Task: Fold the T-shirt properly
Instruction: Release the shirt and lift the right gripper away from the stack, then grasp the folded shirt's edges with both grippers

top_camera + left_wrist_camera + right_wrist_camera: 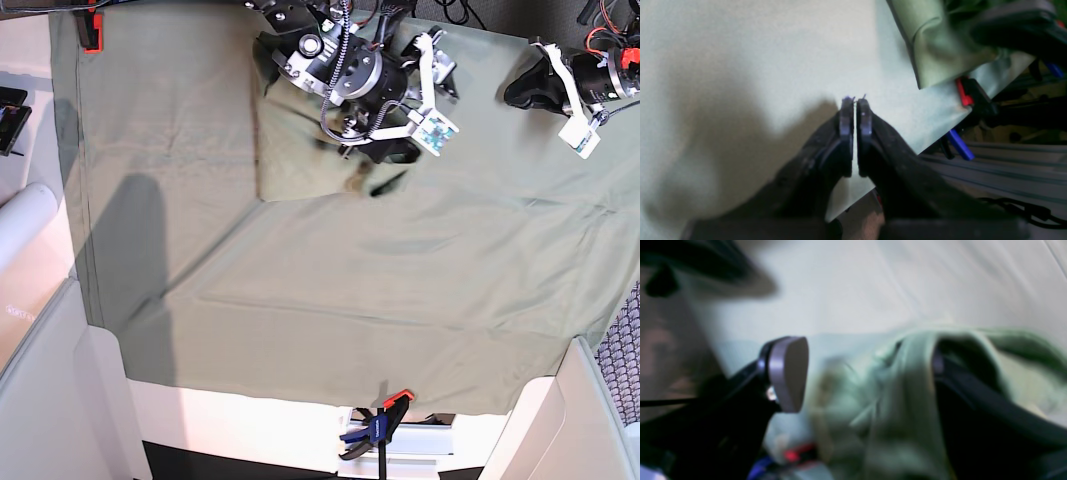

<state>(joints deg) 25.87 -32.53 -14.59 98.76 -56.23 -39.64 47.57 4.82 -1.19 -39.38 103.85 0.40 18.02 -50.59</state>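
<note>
The T-shirt [295,150] lies as a folded sage-green block near the far edge of the cloth-covered table [350,300]. My right gripper [372,170] hovers at its right edge. In the right wrist view that gripper [867,373] stands open, its fingers [788,373] wide apart. Blurred T-shirt fabric [900,400] bunches between them and drapes over the right finger. My left gripper [525,90] is at the far right, away from the shirt. Its wrist view shows the gripper [855,101] shut and empty over the pale cloth [740,66], with a corner of the T-shirt [933,43] beyond it.
A blue and red clamp [378,425] grips the front table edge, and a red one [92,30] holds the far left corner. Another clamp [968,93] with blue handles [958,145] sits on the edge near my left gripper. A white roll [25,215] lies off the left side.
</note>
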